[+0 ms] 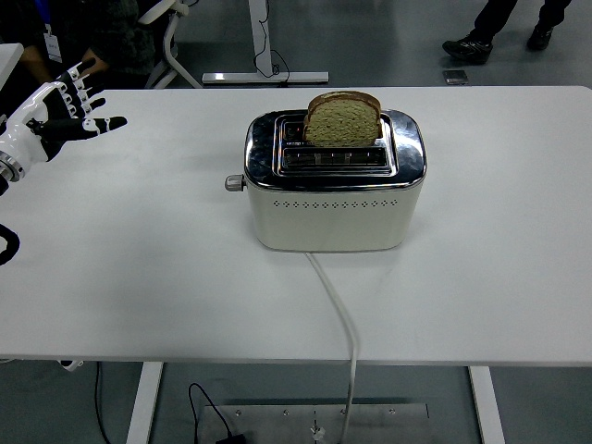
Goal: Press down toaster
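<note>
A cream and chrome toaster [333, 190] stands mid-table with a slice of brown bread [343, 118] sticking up out of its far slot. Its lever knob [234, 183] juts from the left end. My left hand [67, 109] hovers over the table's far left, fingers spread and holding nothing, well to the left of the lever. My right hand is out of view.
The toaster's white cord [340, 319] runs from its front over the table's near edge. A person's legs [504, 28] stand beyond the far right; another person sits at the far left [55, 42]. Desk legs [264, 55] stand behind.
</note>
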`<state>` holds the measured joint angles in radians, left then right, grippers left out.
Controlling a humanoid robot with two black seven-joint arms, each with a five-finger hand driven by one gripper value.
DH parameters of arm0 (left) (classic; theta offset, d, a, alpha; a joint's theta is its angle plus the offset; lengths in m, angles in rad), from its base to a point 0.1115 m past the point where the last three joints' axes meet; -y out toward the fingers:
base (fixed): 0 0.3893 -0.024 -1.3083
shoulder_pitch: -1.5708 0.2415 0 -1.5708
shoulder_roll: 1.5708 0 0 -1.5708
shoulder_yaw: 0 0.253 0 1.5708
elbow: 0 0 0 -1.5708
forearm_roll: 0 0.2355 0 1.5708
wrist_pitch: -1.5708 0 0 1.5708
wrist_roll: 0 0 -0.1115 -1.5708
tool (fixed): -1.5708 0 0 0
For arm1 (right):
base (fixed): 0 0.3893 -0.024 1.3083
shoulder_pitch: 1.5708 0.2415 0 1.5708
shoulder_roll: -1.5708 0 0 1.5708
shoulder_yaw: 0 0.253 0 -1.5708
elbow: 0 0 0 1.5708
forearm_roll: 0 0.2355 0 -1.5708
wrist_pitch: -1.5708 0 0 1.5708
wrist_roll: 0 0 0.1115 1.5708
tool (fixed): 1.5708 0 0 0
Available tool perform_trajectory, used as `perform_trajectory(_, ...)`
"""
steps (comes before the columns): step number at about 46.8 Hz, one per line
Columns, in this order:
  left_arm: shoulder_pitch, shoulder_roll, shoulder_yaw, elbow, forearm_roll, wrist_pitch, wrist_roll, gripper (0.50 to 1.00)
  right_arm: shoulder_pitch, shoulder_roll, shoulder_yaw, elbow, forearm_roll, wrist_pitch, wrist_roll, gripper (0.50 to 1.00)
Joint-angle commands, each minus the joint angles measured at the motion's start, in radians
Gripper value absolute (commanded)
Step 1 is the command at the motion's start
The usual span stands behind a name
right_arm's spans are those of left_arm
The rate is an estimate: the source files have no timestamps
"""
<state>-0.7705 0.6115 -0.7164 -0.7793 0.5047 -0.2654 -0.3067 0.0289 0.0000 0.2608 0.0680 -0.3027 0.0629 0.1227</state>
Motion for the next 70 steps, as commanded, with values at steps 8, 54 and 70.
perform_trajectory(8,0.034,0.079,0.005,-0.135,0.167,-0.006,-0.002,1.0,0.0,0.0,0.0,-0.001,0.0,0.0,0.0,0.998)
perform_trajectory(54,0.135,0.156,0.005,-0.514,0.817,0.006,-0.006,1.0,0.0,0.0,0.0,0.001,-0.001,0.0,0.0,0.998)
perform_trajectory(70,0.137,0.142,0.009,-0.515,0.916,0.029,-0.006,1.0,0.0,0.0,0.0,-0.001,-0.001,0.0,0.0,0.998)
